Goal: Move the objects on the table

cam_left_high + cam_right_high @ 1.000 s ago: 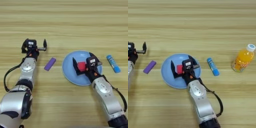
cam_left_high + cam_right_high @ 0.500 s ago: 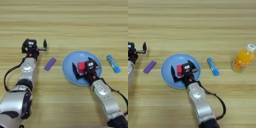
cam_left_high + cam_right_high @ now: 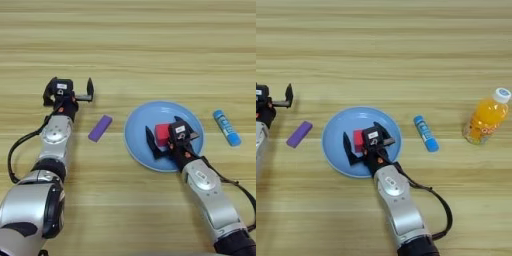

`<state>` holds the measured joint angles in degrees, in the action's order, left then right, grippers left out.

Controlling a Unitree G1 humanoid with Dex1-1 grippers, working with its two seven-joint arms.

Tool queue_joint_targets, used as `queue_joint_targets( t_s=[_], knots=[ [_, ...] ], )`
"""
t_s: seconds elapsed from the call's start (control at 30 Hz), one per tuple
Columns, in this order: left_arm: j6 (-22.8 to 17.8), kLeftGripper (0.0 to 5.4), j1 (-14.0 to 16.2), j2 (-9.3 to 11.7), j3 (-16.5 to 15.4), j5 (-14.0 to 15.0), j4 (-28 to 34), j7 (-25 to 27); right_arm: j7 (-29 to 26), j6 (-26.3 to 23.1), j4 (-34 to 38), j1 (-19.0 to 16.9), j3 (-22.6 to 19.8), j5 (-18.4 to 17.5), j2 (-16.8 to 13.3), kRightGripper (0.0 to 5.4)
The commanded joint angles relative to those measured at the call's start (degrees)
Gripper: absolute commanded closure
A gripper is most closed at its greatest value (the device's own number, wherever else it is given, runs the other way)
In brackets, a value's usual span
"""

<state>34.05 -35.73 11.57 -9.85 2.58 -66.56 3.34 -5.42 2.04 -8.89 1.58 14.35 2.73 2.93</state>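
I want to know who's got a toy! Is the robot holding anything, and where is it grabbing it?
Nothing is held. The right gripper is open around the red cube on the plate; the left gripper is open and empty.

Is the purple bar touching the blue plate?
Apart. The left eye view shows bare wood between the purple bar and the blue plate rim.

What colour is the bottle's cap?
White: the bottle's cap, seen only in the right eye view.

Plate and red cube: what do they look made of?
The plate looks like smooth light-blue plastic or glazed ceramic: even colour, soft sheen, thin raised rim; I cannot tell which. The cube looks like matte painted wood or plastic: flat red faces, crisp edges. The right gripper straddles it, open.
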Motion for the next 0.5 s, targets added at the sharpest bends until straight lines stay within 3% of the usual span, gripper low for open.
queue_joint_targets(
  t_s=[0.03, 0.5],
  knots=[
    [-0.19, 0.00, -1.15, 0.04, 0.08, -0.39, -0.26, -0.17, 0.02, -0.13, -0.73, 0.57, 0.11, 0.27, 0.77, 1.09],
    [-0.15, 0.00, -1.21, 0.16, -0.01, -0.36, -0.34, -0.26, -0.41, -0.24, -0.99, 0.62, 0.30, 0.21, 0.72, 2.53]
  ],
)
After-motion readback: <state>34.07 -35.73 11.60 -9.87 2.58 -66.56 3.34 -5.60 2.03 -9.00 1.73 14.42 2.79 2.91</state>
